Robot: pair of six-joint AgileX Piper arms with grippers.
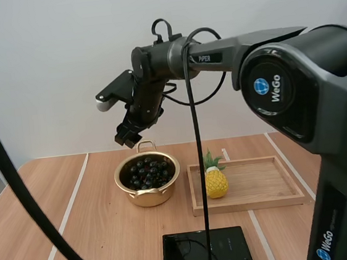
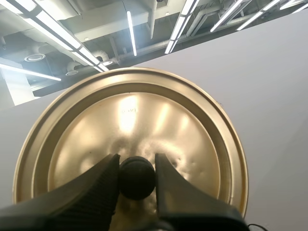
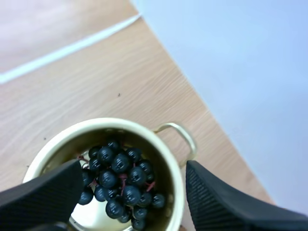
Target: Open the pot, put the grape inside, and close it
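A gold pot stands uncovered on the table, and a bunch of dark grapes lies inside it. My right gripper hangs in the air just above the pot's far left rim. In the right wrist view that gripper is open, its fingers wide apart over the pot and the grapes, holding nothing. My left gripper is shut on the black knob of the gold lid, which is held up in the air.
A wooden tray lies to the right of the pot, with a small yellow pineapple at its left end. A flat black slab lies near the table's front edge. White lines run across the tabletop.
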